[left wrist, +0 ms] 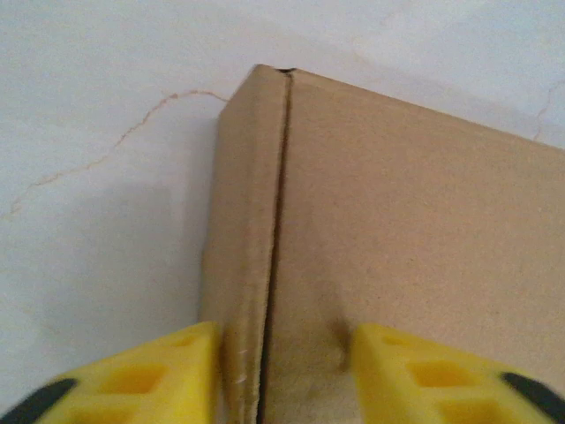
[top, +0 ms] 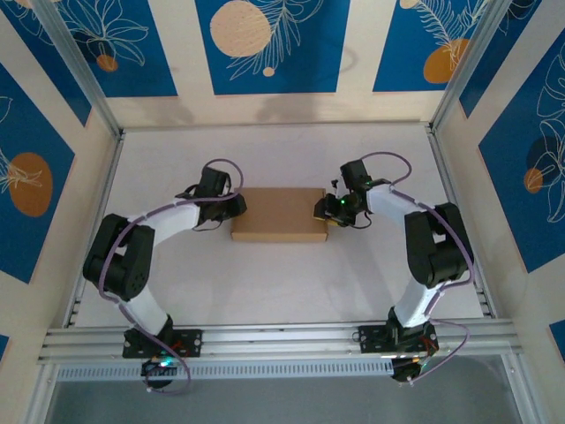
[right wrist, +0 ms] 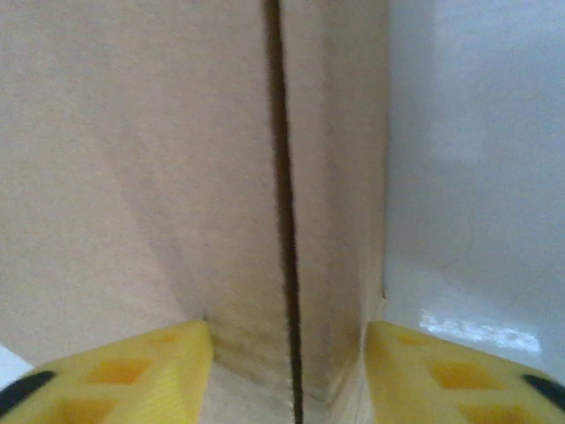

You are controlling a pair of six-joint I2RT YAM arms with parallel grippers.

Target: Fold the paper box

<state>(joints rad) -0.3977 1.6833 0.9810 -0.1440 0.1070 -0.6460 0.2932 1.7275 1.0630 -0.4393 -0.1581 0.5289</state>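
Fig.: my two arms from above. L arm (top: 132,256): elbow bent well behind and outboard of its jaws, forearm swung inward. The L gripper (top: 237,205) points straight at the R gripper (top: 325,210), the two well apart. R arm (top: 433,247): mirror pose, elbow outboard. Wrist views: on each side my yellow fingers (left wrist: 159,371) stand approx. half spread, tips level. Can't tell whether the pads press or merely flank what lies btwn them.

Mid table (top: 265,283) blocked by paper box (top: 279,214); free room near & far side.
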